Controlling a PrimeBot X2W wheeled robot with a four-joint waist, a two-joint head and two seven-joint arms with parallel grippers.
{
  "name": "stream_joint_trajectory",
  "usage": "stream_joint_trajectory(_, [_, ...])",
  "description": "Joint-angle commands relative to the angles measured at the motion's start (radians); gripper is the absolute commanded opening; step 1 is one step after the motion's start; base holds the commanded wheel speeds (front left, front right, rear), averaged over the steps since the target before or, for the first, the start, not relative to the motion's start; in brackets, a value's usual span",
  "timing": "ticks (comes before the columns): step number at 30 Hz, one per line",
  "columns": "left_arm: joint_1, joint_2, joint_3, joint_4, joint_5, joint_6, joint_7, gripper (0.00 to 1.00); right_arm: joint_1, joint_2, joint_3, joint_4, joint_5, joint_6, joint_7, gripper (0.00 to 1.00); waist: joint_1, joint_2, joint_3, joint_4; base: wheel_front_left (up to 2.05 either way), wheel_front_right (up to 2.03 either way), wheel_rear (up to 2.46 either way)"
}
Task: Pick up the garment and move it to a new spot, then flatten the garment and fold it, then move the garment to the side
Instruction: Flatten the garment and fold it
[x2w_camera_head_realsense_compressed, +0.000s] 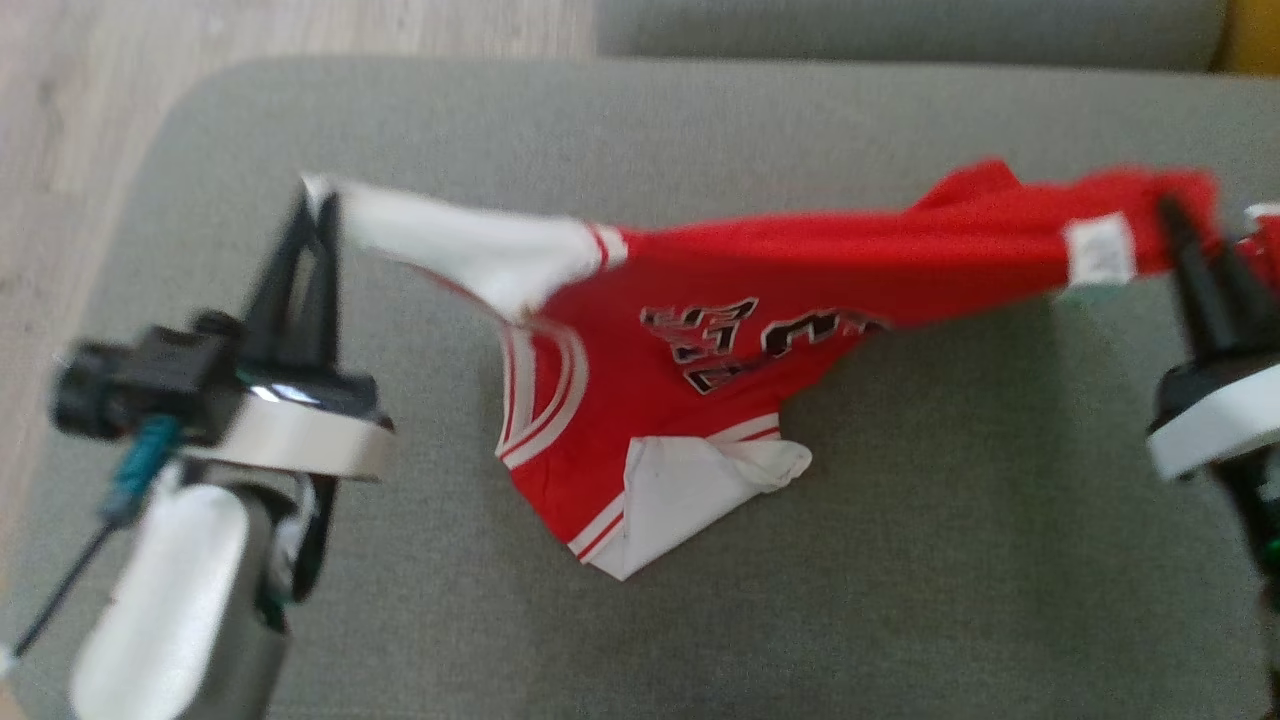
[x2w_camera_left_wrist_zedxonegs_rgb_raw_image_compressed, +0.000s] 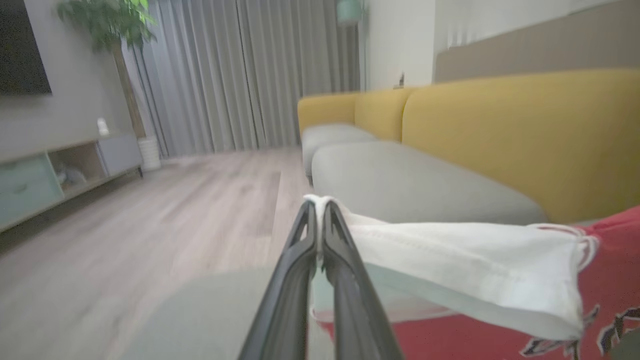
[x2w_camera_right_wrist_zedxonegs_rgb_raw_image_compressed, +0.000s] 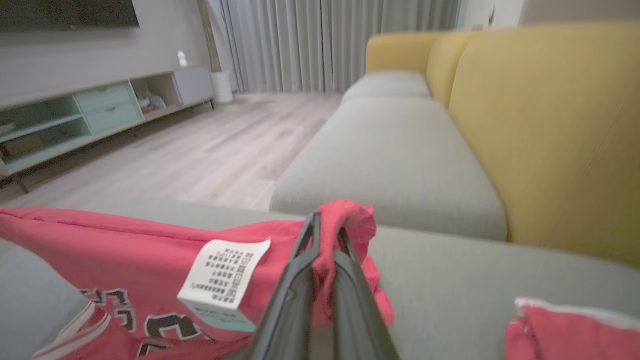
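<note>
The garment (x2w_camera_head_realsense_compressed: 700, 330) is a red jersey with white sleeves, striped trim and black lettering. It hangs stretched between my two grippers above a grey cushion (x2w_camera_head_realsense_compressed: 900, 560), its lower part sagging onto the cushion. My left gripper (x2w_camera_head_realsense_compressed: 318, 205) is shut on a white sleeve edge (x2w_camera_left_wrist_zedxonegs_rgb_raw_image_compressed: 425, 250) at the left. On the right, my right gripper (x2w_camera_head_realsense_compressed: 1180, 215) is shut on the red hem beside a white care label (x2w_camera_right_wrist_zedxonegs_rgb_raw_image_compressed: 225, 280). In the wrist views, the left gripper (x2w_camera_left_wrist_zedxonegs_rgb_raw_image_compressed: 319, 210) pinches white cloth and the right gripper (x2w_camera_right_wrist_zedxonegs_rgb_raw_image_compressed: 327, 225) pinches a red bunch.
The grey cushion's rounded left edge borders a wood floor (x2w_camera_head_realsense_compressed: 80, 150). A yellow sofa back (x2w_camera_right_wrist_zedxonegs_rgb_raw_image_compressed: 550, 125) rises behind further grey seats (x2w_camera_right_wrist_zedxonegs_rgb_raw_image_compressed: 390, 150). Another piece of red cloth (x2w_camera_right_wrist_zedxonegs_rgb_raw_image_compressed: 570, 325) lies on the cushion to the right. A low TV cabinet (x2w_camera_right_wrist_zedxonegs_rgb_raw_image_compressed: 75, 120) stands across the room.
</note>
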Motion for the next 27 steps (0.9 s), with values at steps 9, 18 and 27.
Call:
stream_joint_trajectory(9, [-0.314, 0.099, 0.115, -0.308, 0.050, 0.013, 0.036, 0.00, -0.166, -0.032, -0.098, -0.282, -0.086, -0.001, 0.028, 0.00, 0.0000, 0.0000, -0.164, 0.014, 0.00, 0.00, 0.00])
stream_joint_trajectory(18, [-0.506, 0.083, 0.091, -0.226, 0.005, -0.032, 0.108, 0.00, -0.277, -0.043, -0.140, -0.307, -0.066, -0.001, 0.107, 0.00, 0.0000, 0.0000, -0.165, 0.010, 0.00, 0.00, 0.00])
stream_joint_trajectory(27, [-0.588, -0.016, 0.082, 0.205, -0.119, -0.095, 0.049, 0.00, -0.428, 0.008, -0.058, -0.003, 0.000, -0.001, 0.054, 0.00, 0.0000, 0.0000, -0.088, -0.023, 0.00, 0.00, 0.00])
